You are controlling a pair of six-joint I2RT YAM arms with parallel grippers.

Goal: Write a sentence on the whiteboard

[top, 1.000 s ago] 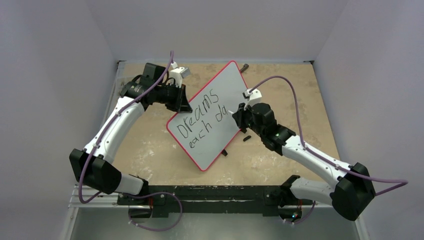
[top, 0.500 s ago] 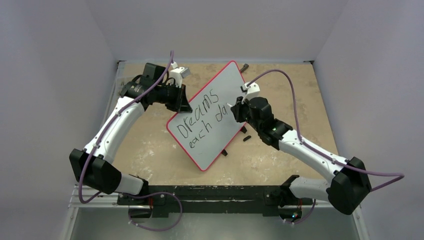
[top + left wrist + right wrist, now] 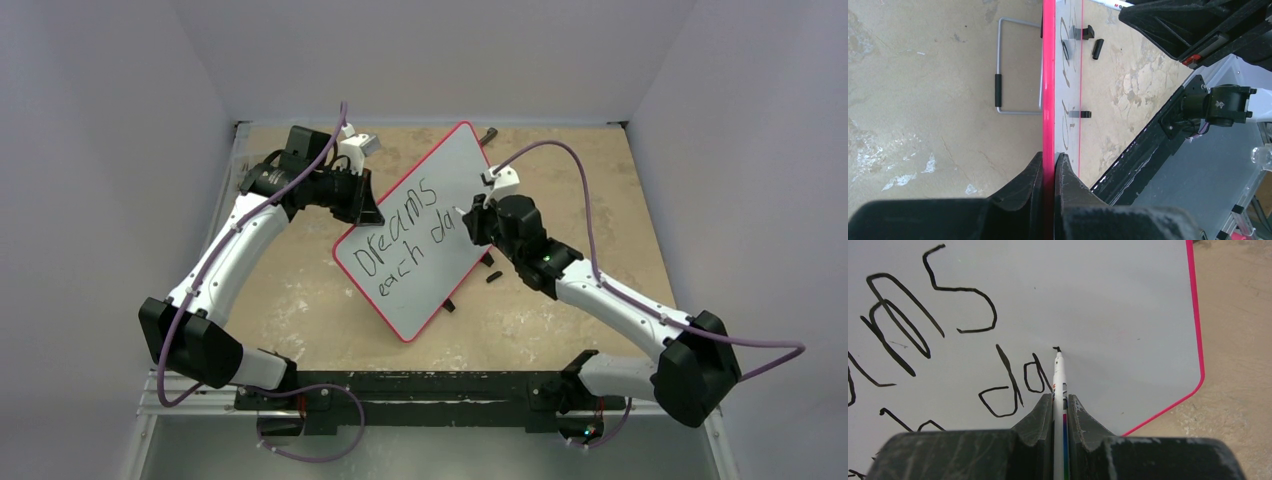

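Both of your grippers are closed on something. Your right gripper (image 3: 1060, 399) pinches a white marker (image 3: 1058, 372) tightly between its jaws. The pen points straight away from the wrist, and its black tip meets the whiteboard (image 3: 1118, 295) just to the right of the letters "da", where a small black dot sits. Your left gripper (image 3: 1048, 161) is clamped on the board's red rim (image 3: 1048, 75), one finger on each face, at the board's left edge as the overhead camera sees it.

The board sits turned diagonally on the table (image 3: 300, 300), between your two arms. The sentence (image 3: 405, 235) runs across it in two slanted black lines, "Dreams" above and "each da" below, so the last word is unfinished. Small black clips (image 3: 1082, 114) sit on the board's edge. A wire frame (image 3: 998, 90) with a black sleeve shows on the board's back side; you cannot tell whether the board leans on it. A short black cylinder (image 3: 493, 277) lies on the table just beside the board's lower right edge, under your right arm.
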